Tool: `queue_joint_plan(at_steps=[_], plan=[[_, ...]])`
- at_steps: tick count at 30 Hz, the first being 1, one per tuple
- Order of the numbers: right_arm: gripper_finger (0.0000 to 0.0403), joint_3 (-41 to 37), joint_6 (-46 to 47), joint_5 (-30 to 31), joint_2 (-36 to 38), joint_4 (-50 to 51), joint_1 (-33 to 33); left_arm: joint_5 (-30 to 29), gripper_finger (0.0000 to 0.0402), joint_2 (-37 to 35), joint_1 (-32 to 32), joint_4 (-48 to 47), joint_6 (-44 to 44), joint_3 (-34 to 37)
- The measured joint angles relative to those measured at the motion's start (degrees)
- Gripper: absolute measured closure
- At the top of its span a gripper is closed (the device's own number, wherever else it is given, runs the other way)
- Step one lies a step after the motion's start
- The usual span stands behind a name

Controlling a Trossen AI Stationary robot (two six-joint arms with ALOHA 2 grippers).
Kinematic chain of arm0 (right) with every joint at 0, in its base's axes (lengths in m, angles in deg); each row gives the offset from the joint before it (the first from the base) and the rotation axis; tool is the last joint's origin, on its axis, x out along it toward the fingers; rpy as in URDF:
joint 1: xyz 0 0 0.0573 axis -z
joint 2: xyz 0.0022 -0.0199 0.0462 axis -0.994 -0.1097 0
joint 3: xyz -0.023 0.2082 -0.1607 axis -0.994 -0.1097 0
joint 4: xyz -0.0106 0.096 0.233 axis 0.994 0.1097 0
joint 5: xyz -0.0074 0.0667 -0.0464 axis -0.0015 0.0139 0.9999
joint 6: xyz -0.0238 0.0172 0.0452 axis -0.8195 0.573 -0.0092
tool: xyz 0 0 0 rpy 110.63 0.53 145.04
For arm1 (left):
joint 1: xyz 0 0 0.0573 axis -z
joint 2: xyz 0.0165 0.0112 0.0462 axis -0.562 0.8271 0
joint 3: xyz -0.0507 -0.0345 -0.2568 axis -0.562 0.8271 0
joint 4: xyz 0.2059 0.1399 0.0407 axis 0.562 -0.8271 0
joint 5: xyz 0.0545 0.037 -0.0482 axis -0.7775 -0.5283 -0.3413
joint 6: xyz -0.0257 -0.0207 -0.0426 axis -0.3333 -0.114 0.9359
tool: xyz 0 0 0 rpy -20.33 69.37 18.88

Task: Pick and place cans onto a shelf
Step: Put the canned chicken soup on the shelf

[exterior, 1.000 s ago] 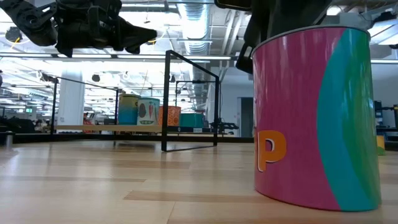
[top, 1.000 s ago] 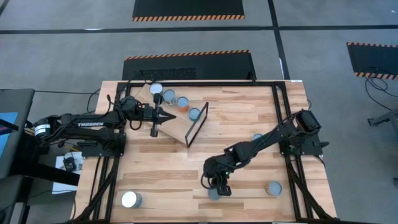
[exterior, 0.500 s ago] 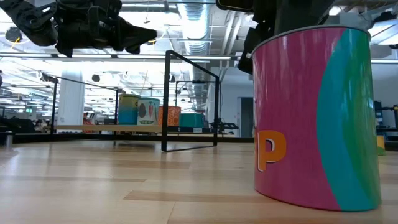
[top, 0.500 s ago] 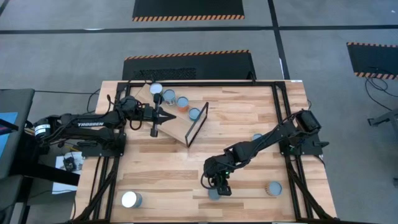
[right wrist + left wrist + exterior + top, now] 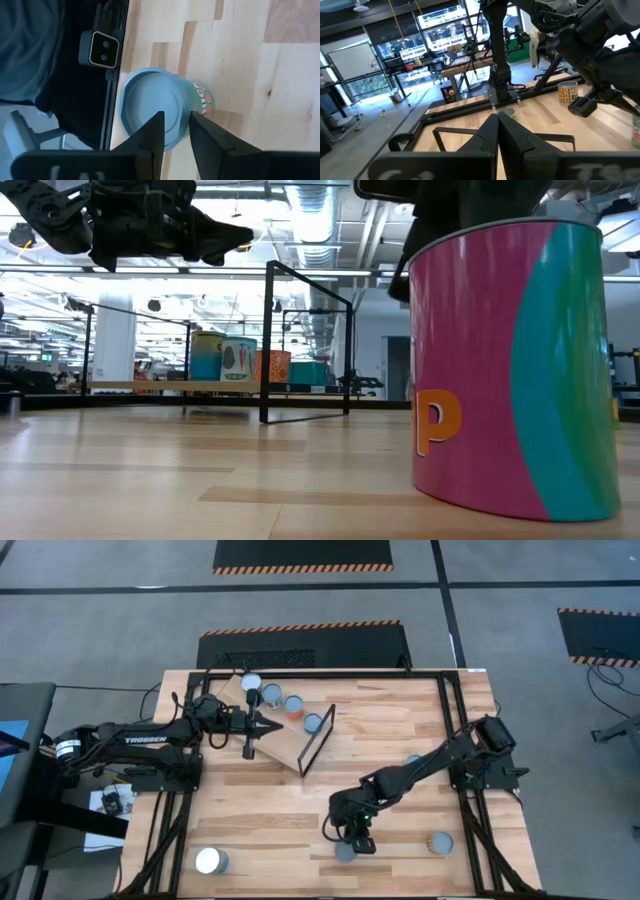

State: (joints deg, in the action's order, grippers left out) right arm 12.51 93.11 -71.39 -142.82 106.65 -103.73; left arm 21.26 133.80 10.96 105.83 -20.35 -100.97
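A can with a pale-blue top and pink and teal sides stands upright on the tabletop near the front edge. My right gripper slants down over it, open. One finger is above the top and the other is outside the wall. The shelf lies at the far left, with several cans standing on it. My left gripper hovers shut and level above the shelf, holding nothing. My right gripper straddles the can's rim, slanting down from above and from the table's right. One finger lies over the top, the other beside the wall. Which finger touches it I cannot tell. The can stands on its base.
Loose cans stand at the front left, the front right and the right. A small camera sits on the black frame at the front edge, close to the can. The shelf's black metal frame stands upright.
The pink and teal can has slid slightly toward the table's right edge, still upright on its base. My right gripper has shifted with it above the can's top. My left gripper has kept still.
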Motion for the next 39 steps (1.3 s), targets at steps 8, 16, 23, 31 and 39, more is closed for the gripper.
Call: queue_joint_plan(at_steps=[8,16,23,31,39], plan=[[0.0263,0.0,-1.3,-3.0,0.0,0.5,1.2,-0.4,0.0401,0.0,0.0,0.0,0.1,0.0],[0.0275,0.0,-2.0,-1.6,0.0,1.8,1.1,-0.4,0.0401,0.0,0.0,-0.4,1.6,0.0],[0.0275,0.0,-2.2,4.3,0.2,2.8,1.0,-0.4,0.0401,0.0,0.0,-0.7,1.6,0.0],[0.0283,0.0,-2.2,6.1,0.2,2.4,0.9,-0.4,0.0401,0.0,0.0,-1.0,3.1,0.0],[0.0254,-0.1,0.7,4.8,-0.1,2.8,-0.1,-0.4,0.0401,0.0,0.0,-4.7,3.3,0.0]])
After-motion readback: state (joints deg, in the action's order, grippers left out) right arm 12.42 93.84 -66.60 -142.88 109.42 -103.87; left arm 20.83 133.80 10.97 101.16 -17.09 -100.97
